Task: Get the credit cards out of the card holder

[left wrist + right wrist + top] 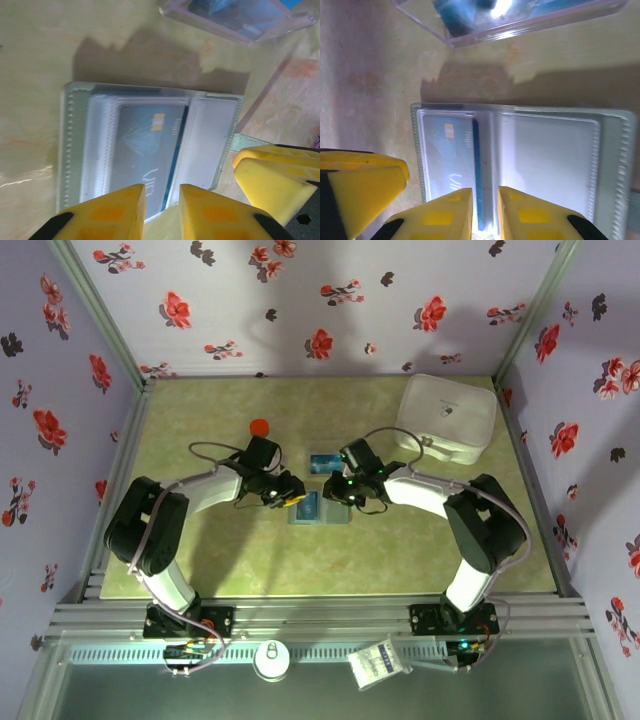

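Note:
The card holder (322,512) lies open and flat on the table, its clear pockets facing up. A light blue credit card (142,152) sits in one pocket, next to an empty pocket (210,135). My left gripper (162,200) hovers at the holder's left edge, jaws a narrow gap apart over the card's corner, nothing between them. My right gripper (485,205) stands over the holder's middle, jaws slightly apart over the card's dark blue side (476,165) and the fold. The left gripper (292,502) and right gripper (348,502) are both at the holder (550,165). No red card shows.
A clear plastic box (322,463) holding something blue lies just behind the holder, also seen as the box (240,17) and box (510,20). A small round orange-red object lies back left. A large white lidded container (447,418) sits back right.

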Controlling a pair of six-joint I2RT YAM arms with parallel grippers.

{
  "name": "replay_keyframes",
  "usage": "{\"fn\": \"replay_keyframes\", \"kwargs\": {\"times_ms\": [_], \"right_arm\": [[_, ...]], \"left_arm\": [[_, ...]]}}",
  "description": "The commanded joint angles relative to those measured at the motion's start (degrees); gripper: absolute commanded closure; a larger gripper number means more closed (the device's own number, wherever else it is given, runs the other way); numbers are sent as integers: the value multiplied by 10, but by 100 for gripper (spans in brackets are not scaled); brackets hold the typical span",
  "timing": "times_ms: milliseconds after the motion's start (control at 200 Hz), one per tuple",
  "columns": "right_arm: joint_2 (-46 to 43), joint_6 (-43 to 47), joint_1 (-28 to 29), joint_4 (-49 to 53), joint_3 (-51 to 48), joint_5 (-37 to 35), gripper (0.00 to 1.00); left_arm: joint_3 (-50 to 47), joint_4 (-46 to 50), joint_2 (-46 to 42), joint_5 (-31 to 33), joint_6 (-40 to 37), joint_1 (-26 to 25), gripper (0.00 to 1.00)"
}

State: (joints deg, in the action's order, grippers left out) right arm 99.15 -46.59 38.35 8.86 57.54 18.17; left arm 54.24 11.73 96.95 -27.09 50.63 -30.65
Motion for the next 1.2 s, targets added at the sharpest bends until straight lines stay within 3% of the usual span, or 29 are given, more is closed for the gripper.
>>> {"fn": "replay_keyframes", "kwargs": {"times_ms": [0,440,1195], "right_arm": [[19,-11,13,-8,25,11,78],[51,-17,21,-21,32,28,76],[85,-23,23,-39,44,51,82]], "left_arm": [[-17,-13,-18,-7,-13,5,78],[-9,8,20,14,-44,6,97],[-16,7,37,17,-47,12,98]]}}
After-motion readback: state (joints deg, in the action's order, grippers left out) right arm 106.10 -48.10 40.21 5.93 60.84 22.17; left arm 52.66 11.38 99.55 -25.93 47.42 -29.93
